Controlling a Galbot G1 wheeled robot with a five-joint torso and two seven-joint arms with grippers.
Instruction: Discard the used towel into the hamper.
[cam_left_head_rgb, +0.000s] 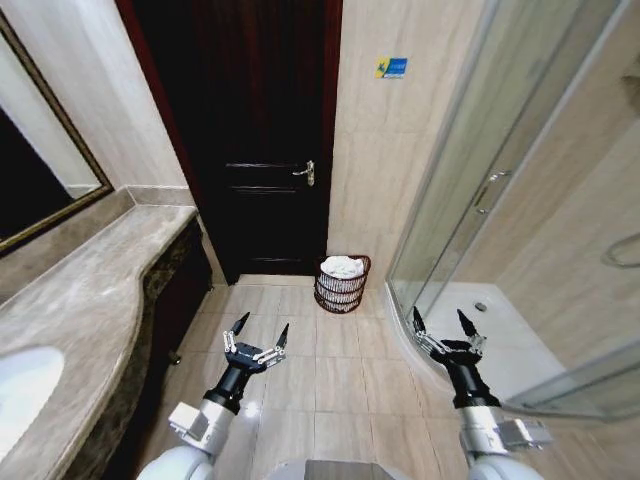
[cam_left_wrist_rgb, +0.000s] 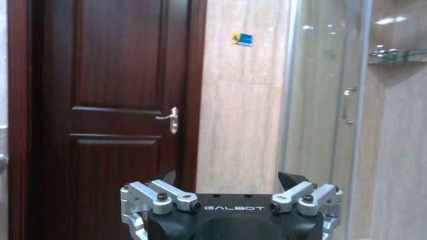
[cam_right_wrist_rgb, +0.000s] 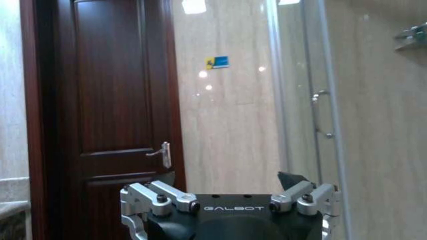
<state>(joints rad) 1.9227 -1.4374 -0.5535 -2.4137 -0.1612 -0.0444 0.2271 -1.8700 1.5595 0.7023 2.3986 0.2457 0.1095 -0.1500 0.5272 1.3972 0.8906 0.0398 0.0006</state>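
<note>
The hamper (cam_left_head_rgb: 342, 285), a small round dark reddish-brown wire basket, stands on the floor against the beige wall beside the dark door. A white towel (cam_left_head_rgb: 342, 265) lies bunched inside its top. My left gripper (cam_left_head_rgb: 259, 330) hovers open over the floor tiles, short of the hamper and to its left, with nothing between its fingers. My right gripper (cam_left_head_rgb: 443, 322) is also open and empty, short of the hamper and to its right, near the shower's curved base. From each wrist camera the own gripper, left (cam_left_wrist_rgb: 229, 180) and right (cam_right_wrist_rgb: 227, 179), points at the door and wall.
A dark wooden door (cam_left_head_rgb: 255, 140) with a metal handle (cam_left_head_rgb: 305, 173) is straight ahead. A marble vanity counter (cam_left_head_rgb: 90, 300) with a sink (cam_left_head_rgb: 22, 390) and mirror runs along the left. A glass shower enclosure (cam_left_head_rgb: 520, 180) fills the right. Open tiled floor (cam_left_head_rgb: 330, 370) lies between.
</note>
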